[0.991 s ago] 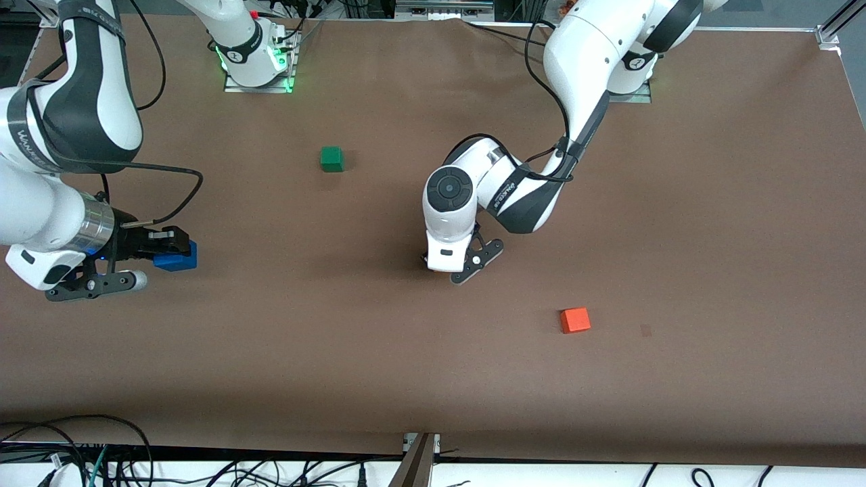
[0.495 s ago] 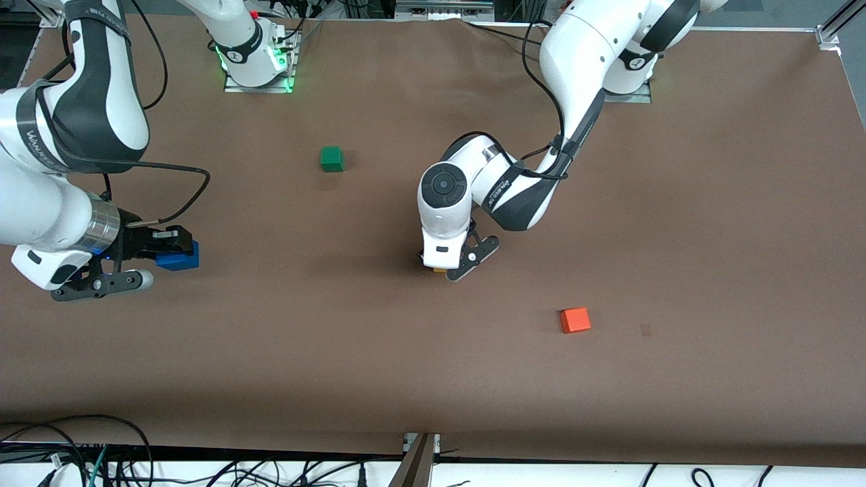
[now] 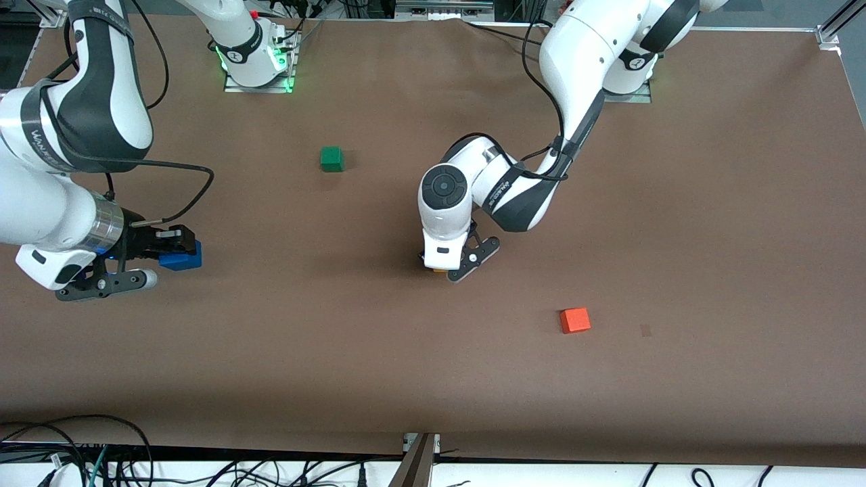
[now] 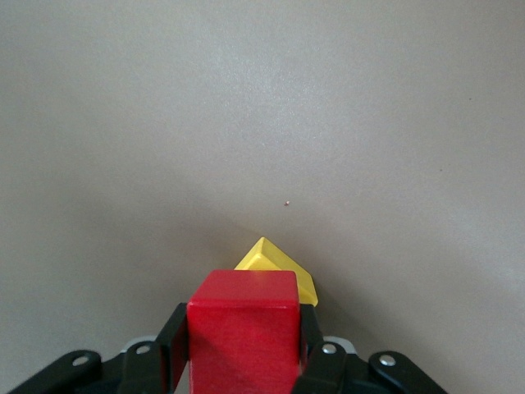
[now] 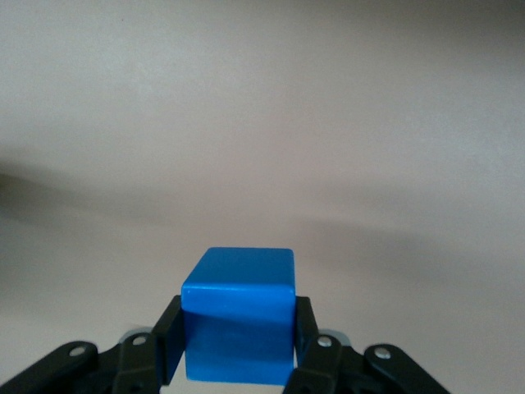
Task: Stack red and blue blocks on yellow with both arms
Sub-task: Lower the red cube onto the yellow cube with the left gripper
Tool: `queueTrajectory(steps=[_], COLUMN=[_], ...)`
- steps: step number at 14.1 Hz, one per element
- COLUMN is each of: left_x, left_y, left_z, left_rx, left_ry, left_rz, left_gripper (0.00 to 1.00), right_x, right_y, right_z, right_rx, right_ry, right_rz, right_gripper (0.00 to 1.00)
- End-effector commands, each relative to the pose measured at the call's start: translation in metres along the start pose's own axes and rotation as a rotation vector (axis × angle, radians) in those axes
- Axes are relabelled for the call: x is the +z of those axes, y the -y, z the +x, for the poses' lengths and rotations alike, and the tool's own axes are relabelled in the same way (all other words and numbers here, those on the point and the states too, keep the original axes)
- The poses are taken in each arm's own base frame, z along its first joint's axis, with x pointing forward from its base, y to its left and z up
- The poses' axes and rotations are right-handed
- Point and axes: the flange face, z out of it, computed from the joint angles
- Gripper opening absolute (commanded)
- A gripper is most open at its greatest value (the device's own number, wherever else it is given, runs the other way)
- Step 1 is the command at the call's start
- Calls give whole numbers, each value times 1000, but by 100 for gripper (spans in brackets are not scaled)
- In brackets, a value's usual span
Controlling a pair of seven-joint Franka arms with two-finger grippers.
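the left tool (image 4: 246, 361) gripping the red block (image 4: 244, 328) has slid over the yellow block (image 4: 279, 269), ready to stack; the right tool (image 5: 238, 353) still grips the blue block (image 5: 239, 324).

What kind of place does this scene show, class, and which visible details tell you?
Probably a robotics lab: a brown table with robot bases bolted along one edge, loose cables along the edge nearest the front camera, and small test cubes such as the green cube and orange-red cube.

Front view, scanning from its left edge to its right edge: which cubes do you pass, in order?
Blue cube in the right end effector → green cube → yellow cube, a sliver under the left end effector → orange-red cube.
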Motion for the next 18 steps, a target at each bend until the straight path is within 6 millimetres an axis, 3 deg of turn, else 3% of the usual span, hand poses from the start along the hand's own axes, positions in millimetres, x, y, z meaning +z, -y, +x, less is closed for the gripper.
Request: queueTrajectory(steps=[1,6,7,8,9,16,18], left_x=[2,3,2,4,4,3,-7], left_y=[-4,-4,-5,-4,-4,-5,-4], left_z=[0,1,1,1,3,-5,-5], left_rx=[-9,-9,-8,-7,-10,3,5], left_ry=[-27,-30,-29,-30,-35,-80,-70], left_rz=[4,6,3,6,7,17,28], left_gripper=[0,0,34,74,100,100,100], right_x=[-7,-6,-7,-7,-8,-7,-7], right_y=[2,2,3,3,3,5,6], right_z=[-1,-2,-1,-1,-2,-2,-2], right_rx=[-2,-2,-2,-2,-2,-5,-7], right_ry=[6,8,6,6,5,6,5], right_rz=[-14,-13,-13,-13,-13,-13,-13], right_gripper=[15,15,15,15,15,15,15])
